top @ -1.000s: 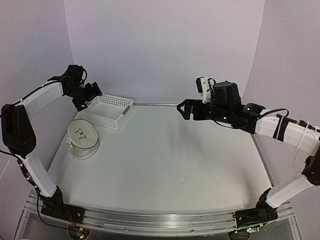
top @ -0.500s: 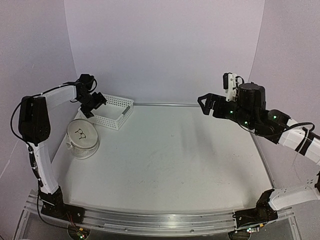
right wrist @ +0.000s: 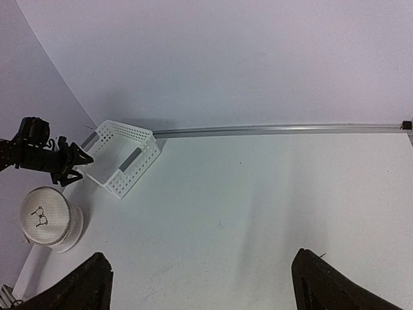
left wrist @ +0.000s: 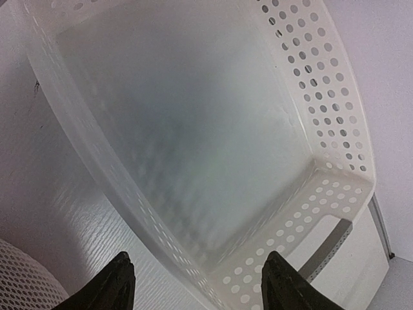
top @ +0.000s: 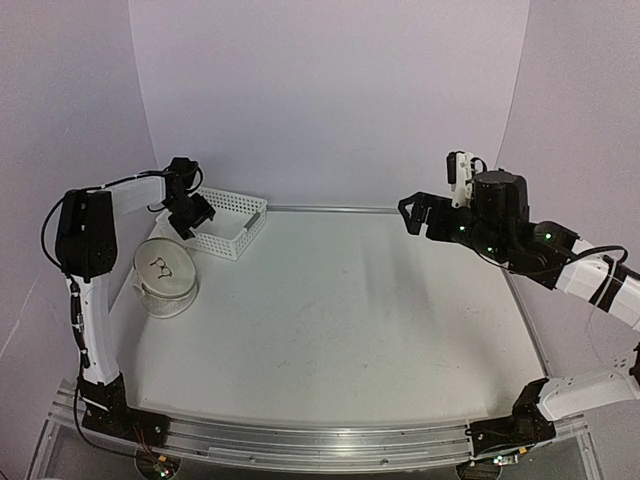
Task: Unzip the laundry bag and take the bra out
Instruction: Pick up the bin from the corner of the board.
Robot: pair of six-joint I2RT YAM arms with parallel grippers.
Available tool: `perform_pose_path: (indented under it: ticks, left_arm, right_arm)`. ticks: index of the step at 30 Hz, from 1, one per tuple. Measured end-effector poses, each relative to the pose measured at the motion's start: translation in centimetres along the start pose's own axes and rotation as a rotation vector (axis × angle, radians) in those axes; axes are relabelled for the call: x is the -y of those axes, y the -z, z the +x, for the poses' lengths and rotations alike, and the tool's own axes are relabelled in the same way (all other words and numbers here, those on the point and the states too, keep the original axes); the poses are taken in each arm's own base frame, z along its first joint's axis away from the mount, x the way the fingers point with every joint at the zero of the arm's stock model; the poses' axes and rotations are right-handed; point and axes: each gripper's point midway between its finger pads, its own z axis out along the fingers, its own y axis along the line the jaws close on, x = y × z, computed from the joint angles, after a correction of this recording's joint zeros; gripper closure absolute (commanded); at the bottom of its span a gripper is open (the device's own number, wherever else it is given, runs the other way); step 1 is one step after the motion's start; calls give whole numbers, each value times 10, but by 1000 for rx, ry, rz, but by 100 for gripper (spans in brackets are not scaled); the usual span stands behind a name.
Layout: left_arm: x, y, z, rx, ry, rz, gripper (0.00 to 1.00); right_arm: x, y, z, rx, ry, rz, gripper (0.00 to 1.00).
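The round white mesh laundry bag (top: 165, 277) stands on the table at the left, its face with the black bra drawing turned up. It also shows in the right wrist view (right wrist: 50, 218), and its mesh edge shows in the left wrist view (left wrist: 22, 284). The bra is hidden. My left gripper (top: 192, 216) is open and empty, raised over the near left corner of the white perforated basket (top: 222, 221), just behind the bag. My right gripper (top: 412, 215) is open and empty, high above the table's back right.
The white perforated basket (left wrist: 193, 142) is empty and sits at the back left by the wall. A metal rail (right wrist: 277, 129) runs along the table's back edge. The purple backdrop wall stands close behind both arms.
My left gripper has moved right and down, from beside the wall to over the basket's near corner. My right gripper swung right and rose, then dropped slightly. The bag has not moved.
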Motion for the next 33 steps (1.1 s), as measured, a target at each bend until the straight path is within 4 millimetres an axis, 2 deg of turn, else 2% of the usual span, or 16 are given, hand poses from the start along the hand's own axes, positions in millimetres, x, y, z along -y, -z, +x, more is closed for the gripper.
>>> perform_pose_path:
  ticks: [13,20,28,33]
  left_arm:
    - [-15,-8,3,7,-5,-50,39]
    - [-15,-10,4,4,-6,-51,54]
    - [-22,-22,10,-16,-16,-74,67]
    - [-22,-23,10,-16,-26,-74,76]
  right_arm:
    - [1,-5,5,-14,7,10,2]
    - [3,-9,10,-31,15,18,2]
    - [3,-11,14,-41,18,21,2]
    - [3,-12,14,-44,19,23,2]
